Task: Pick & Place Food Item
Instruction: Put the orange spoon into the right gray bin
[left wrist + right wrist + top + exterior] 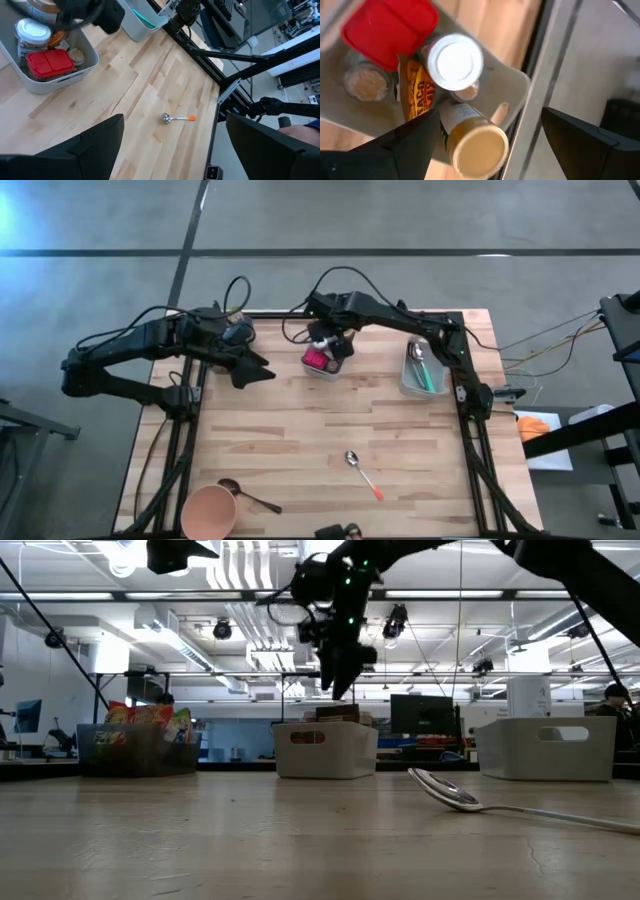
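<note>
A white bin (322,363) at the table's far middle holds several food items: a red-lidded box (390,30), a white-lidded jar (455,61), an orange seasoning packet (417,95), a tan-lidded jar (476,145) lying tilted, and small spice jars. My right gripper (490,112) hangs open above this bin (325,750), fingers slanting down, nothing between them. The tan-lidded jar lies below the gap, untouched. My left gripper (262,372) is open in the air over the table's left far part, also with nothing between its fingers (100,145).
A grey bin with utensils (422,370) stands at the far right. A bin of snack bags (140,745) stands at the far left. An orange-handled spoon (362,471) lies near the middle. A pink bowl (208,512) and a dark scoop (245,495) sit at the near left.
</note>
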`<move>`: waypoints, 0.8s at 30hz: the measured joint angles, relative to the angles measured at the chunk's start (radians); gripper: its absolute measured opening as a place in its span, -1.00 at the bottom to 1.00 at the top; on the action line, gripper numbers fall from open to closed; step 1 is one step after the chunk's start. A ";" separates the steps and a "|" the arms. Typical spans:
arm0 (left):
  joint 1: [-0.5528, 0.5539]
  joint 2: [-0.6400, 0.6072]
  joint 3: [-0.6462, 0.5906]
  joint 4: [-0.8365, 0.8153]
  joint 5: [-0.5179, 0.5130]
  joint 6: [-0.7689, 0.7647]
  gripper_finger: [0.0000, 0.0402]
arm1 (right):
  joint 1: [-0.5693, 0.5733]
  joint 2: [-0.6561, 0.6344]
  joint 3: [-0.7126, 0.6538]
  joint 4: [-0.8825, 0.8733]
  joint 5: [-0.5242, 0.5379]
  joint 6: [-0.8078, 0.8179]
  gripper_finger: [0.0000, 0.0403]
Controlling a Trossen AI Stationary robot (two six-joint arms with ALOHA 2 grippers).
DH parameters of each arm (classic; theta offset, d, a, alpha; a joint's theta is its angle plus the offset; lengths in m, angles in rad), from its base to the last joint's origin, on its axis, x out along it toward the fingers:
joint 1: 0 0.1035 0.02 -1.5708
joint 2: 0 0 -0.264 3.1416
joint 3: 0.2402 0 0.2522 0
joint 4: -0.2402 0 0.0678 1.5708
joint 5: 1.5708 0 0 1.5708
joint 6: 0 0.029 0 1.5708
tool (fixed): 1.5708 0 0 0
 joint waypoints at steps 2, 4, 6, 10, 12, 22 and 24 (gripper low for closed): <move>0.000 -0.003 0.000 -0.002 0.008 -0.003 0.76 | 0.001 -0.033 0.002 -0.008 -0.001 0.060 0.71; 0.000 -0.003 0.000 -0.016 0.010 -0.006 0.76 | 0.006 -0.067 0.009 -0.019 -0.001 0.128 0.71; 0.000 -0.003 0.000 -0.033 0.011 -0.006 0.76 | 0.013 -0.103 0.010 -0.042 -0.005 0.216 0.71; 0.000 -0.003 0.000 -0.068 0.011 -0.006 0.76 | 0.034 -0.190 0.010 -0.103 -0.099 0.458 0.71; 0.000 -0.003 0.000 -0.084 0.011 -0.004 0.76 | 0.047 -0.235 0.009 -0.139 -0.196 0.592 0.71; 0.000 -0.002 0.000 -0.042 -0.054 0.161 0.76 | 0.220 -0.378 0.000 -0.236 -0.279 1.102 0.71; 0.000 -0.002 0.000 -0.033 -0.086 0.185 0.76 | 0.275 -0.381 -0.001 -0.283 -0.225 1.157 0.71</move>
